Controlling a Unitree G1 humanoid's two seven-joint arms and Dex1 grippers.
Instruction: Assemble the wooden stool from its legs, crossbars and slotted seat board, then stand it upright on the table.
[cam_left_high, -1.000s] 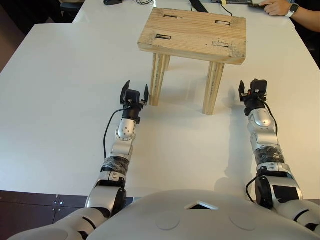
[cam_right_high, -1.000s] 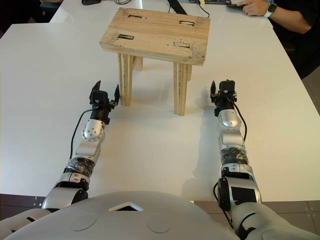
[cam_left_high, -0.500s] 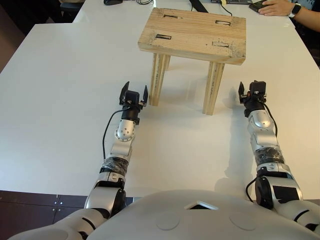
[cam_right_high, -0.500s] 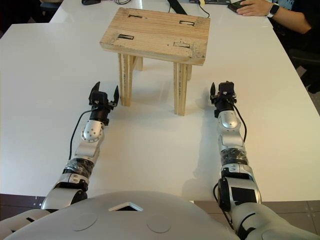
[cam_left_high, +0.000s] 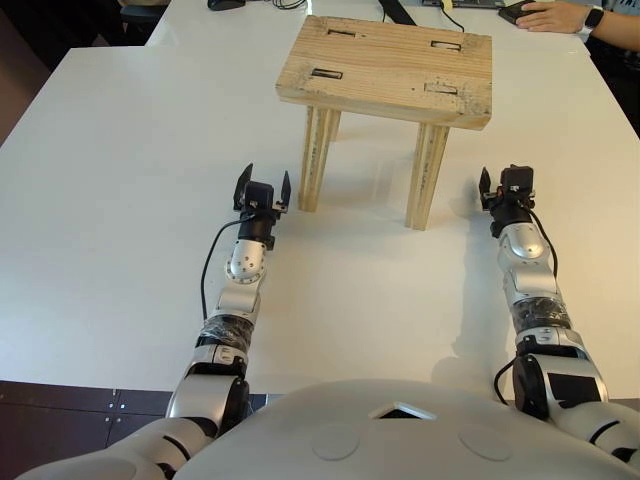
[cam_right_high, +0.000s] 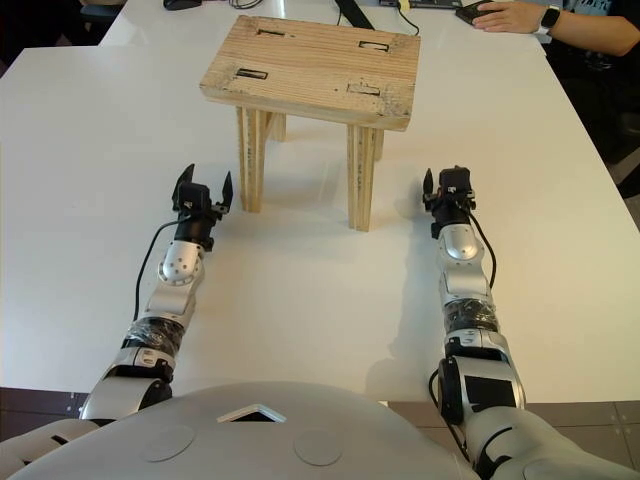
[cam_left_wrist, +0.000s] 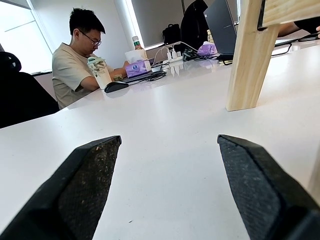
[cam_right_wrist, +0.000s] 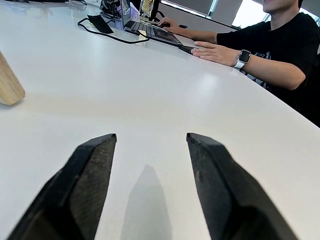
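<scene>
The assembled pale wooden stool (cam_left_high: 385, 70), slotted seat board uppermost, stands upright on its legs toward the far side of the white bench (cam_left_high: 120, 200). The left pincer (cam_left_high: 264, 180) sits low over the bench just beside the stool's near left leg (cam_left_high: 315, 160), its black fingers (cam_left_wrist: 85, 185) spread wide around nothing. The right pincer (cam_left_high: 505, 182) lies near the near right leg (cam_left_high: 425, 175), apart from it, likewise parted and empty.

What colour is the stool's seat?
Pale, light-brown wood with visible grain; the seat board shows best in the left eye view.
</scene>
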